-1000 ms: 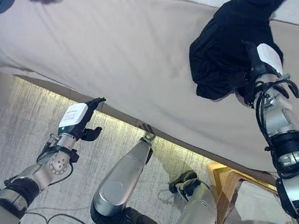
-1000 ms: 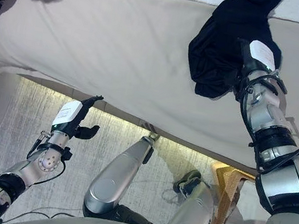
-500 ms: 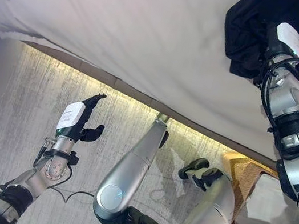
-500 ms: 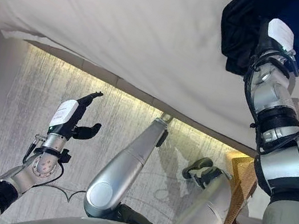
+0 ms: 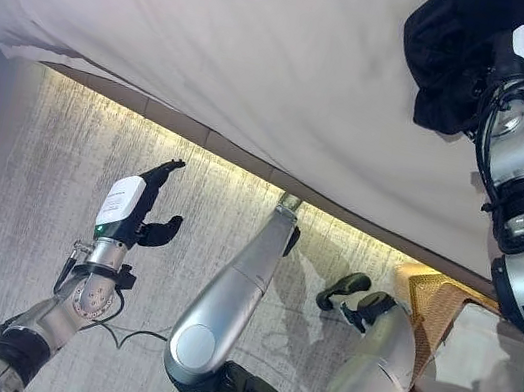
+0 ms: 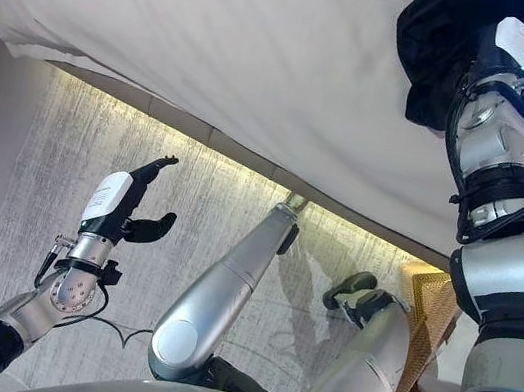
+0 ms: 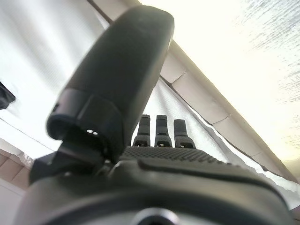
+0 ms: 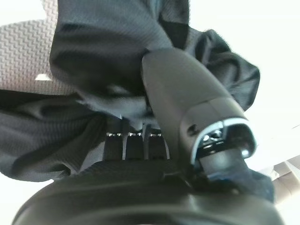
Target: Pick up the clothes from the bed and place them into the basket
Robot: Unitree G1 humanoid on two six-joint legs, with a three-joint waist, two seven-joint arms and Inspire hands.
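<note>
A black garment (image 5: 448, 48) lies bunched under my right hand (image 5: 517, 60) on the right part of the bed (image 5: 217, 46). In the right wrist view my thumb (image 8: 187, 98) presses the black cloth (image 8: 93, 56) against the curled fingers, so the hand is closing on it. My left hand (image 5: 135, 212) is open and empty over the rug, in front of the bed's near edge; its straight fingers (image 7: 159, 129) show in the left wrist view. The wicker basket (image 5: 431, 302) stands on the floor at the lower right, below my right arm.
The bed is covered with a pale sheet, with a lit strip (image 5: 237, 166) under its near edge. A grey rug (image 5: 53, 169) covers the floor in front. The basket holds a white liner or cloth (image 5: 476, 366).
The camera has shifted. My right hand has moved down onto the black garment and begun to close. My left hand has kept its open pose.
</note>
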